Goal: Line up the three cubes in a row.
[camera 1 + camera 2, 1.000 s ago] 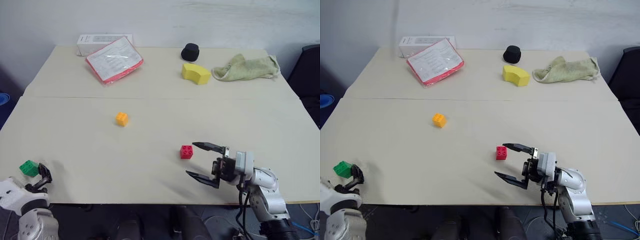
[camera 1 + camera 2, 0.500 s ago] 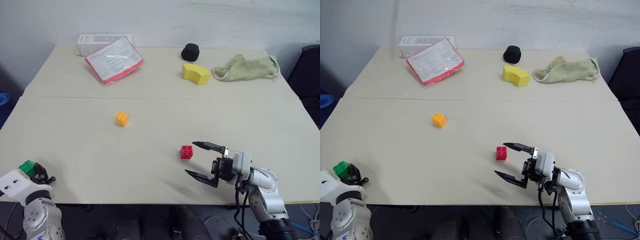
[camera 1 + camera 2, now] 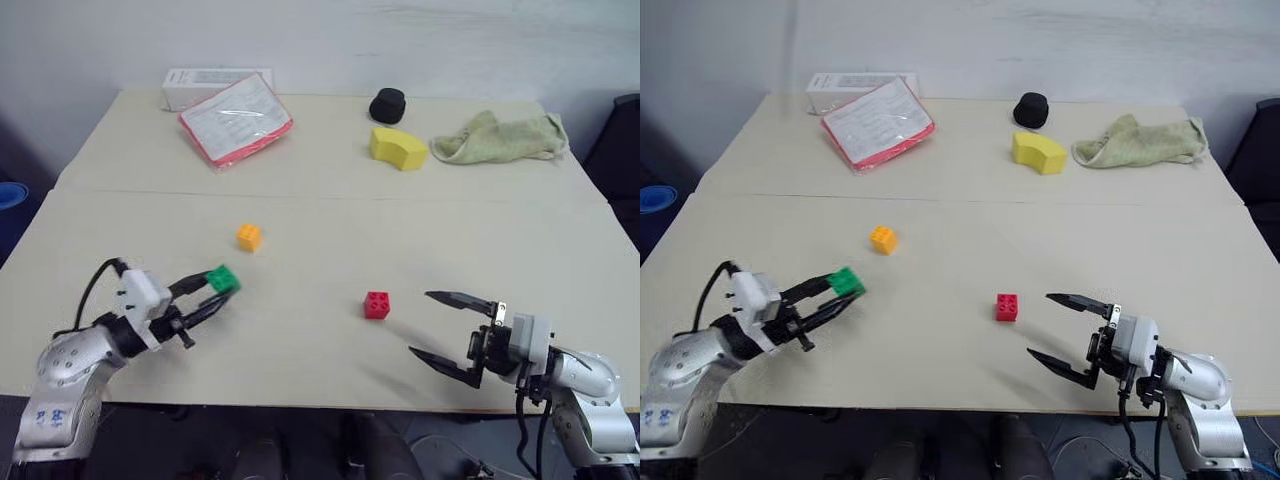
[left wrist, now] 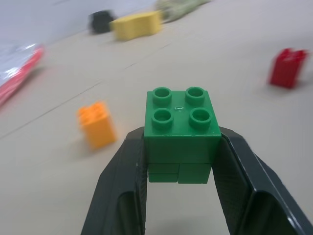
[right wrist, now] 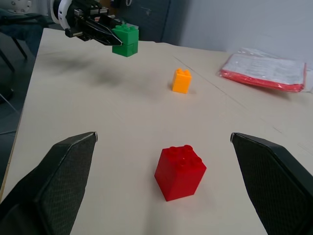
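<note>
Left wrist view shows the green brick (image 4: 181, 132) clamped between the two black fingers of the left gripper (image 4: 181, 196), studs up, lifted clear of the table (image 3: 300, 350). Just ahead of this hand and a little to its left lies the orange brick (image 3: 249, 236); the red brick (image 3: 377, 304) rests further off to its right, between the two hands. The right gripper (image 3: 455, 328) hangs low over the near edge with its fingers spread wide and nothing between them, the red brick a short way in front of the tips. I judge that the step in hand is carrying the green brick toward the other two, so the row is not formed yet. The next move probably calls for lowering the green brick onto the table in line with the orange and red ones, then letting go without knocking it. Well beyond both hands, at the far side, are a yellow wedge (image 3: 398, 147), a black cap (image 3: 387, 104), a green cloth (image 3: 500, 137) and a red folder (image 3: 236, 119).
</note>
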Action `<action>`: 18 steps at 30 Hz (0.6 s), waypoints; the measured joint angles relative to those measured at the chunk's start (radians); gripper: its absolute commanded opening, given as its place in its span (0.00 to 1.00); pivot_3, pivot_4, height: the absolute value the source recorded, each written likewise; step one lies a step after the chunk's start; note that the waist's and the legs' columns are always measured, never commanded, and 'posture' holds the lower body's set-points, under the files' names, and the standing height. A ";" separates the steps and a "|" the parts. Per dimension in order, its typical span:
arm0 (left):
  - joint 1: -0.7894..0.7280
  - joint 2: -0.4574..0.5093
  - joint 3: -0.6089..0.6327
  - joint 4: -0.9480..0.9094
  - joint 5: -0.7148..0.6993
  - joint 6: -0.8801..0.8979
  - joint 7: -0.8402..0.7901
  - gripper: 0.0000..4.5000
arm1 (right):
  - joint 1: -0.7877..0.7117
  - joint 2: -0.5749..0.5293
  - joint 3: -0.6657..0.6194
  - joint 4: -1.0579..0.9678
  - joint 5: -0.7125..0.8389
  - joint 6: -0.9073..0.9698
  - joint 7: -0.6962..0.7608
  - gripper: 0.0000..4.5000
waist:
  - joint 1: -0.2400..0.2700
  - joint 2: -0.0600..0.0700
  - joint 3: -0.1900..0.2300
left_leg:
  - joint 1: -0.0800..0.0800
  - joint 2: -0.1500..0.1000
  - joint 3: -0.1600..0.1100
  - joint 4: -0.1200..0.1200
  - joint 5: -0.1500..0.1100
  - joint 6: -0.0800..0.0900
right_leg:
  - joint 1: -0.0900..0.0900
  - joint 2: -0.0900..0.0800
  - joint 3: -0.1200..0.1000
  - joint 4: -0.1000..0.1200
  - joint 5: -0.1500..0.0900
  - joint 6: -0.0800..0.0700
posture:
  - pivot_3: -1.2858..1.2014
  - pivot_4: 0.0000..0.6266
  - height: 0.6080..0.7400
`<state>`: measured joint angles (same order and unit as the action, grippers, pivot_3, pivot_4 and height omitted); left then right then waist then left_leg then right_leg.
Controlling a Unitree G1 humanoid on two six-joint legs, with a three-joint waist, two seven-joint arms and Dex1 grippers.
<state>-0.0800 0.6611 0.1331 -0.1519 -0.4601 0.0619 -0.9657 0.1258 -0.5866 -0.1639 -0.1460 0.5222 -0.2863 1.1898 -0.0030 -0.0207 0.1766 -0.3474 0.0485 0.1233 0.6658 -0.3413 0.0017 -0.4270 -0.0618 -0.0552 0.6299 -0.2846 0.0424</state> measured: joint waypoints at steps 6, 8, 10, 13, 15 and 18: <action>-0.412 -0.062 -0.310 0.354 0.173 -0.148 -0.324 0.33 | 0.074 0.000 -0.030 -0.062 -0.016 0.003 -0.067 1.00 | 0.005 0.002 0.000 | -0.003 -0.001 0.000 0.002 0.005 -0.005 | -0.001 0.002 0.000 0.000 0.001 0.002 | 0.52 0.24 1.00; -0.488 -0.101 -0.339 0.444 0.198 -0.184 -0.359 0.33 | 0.107 -0.001 -0.047 -0.087 -0.018 0.003 -0.080 1.00 | 0.000 0.002 0.000 | -0.003 -0.001 0.002 0.002 0.006 -0.005 | -0.002 0.002 0.001 0.000 0.001 0.002 | 0.52 0.24 1.00; -0.564 -0.153 -0.361 0.535 0.225 -0.218 -0.382 0.33 | 0.138 -0.001 -0.059 -0.105 -0.024 0.004 -0.097 1.00 | 0.001 0.002 0.000 | -0.004 -0.001 0.002 0.003 0.006 -0.004 | -0.002 0.003 0.001 -0.001 0.002 0.003 | 0.52 0.24 1.00; -0.609 -0.193 -0.391 0.618 0.276 -0.277 -0.383 0.33 | 0.167 -0.001 -0.081 -0.132 -0.031 0.004 -0.118 1.00 | -0.002 0.002 0.000 | -0.003 -0.001 0.002 0.003 0.006 -0.004 | -0.002 0.003 0.002 -0.001 0.002 0.004 | 0.52 0.24 1.00; -0.614 -0.211 -0.397 0.657 0.297 -0.285 -0.380 0.33 | 0.184 -0.001 -0.086 -0.140 -0.038 0.004 -0.135 1.00 | -0.001 0.002 0.000 | -0.003 -0.001 0.002 0.003 0.006 -0.004 | -0.002 0.003 0.002 -0.001 0.002 0.004 | 0.52 0.24 1.00; -0.608 -0.224 -0.399 0.682 0.312 -0.284 -0.378 0.33 | 0.209 -0.001 -0.086 -0.166 -0.050 0.003 -0.158 1.00 | 0.001 0.001 0.000 | -0.004 -0.001 0.001 0.003 0.006 -0.004 | -0.002 0.002 0.002 -0.001 0.002 0.004 | 0.52 0.24 1.00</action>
<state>-0.6879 0.4367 -0.2660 0.5304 -0.1479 -0.2220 -1.3442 0.3350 -0.5879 -0.2496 -0.3116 0.4727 -0.2828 1.0314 -0.0019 -0.0192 0.1762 -0.3511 0.0473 0.1243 0.6685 -0.3354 -0.0018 -0.4287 -0.0594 -0.0534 0.6289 -0.2826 0.0463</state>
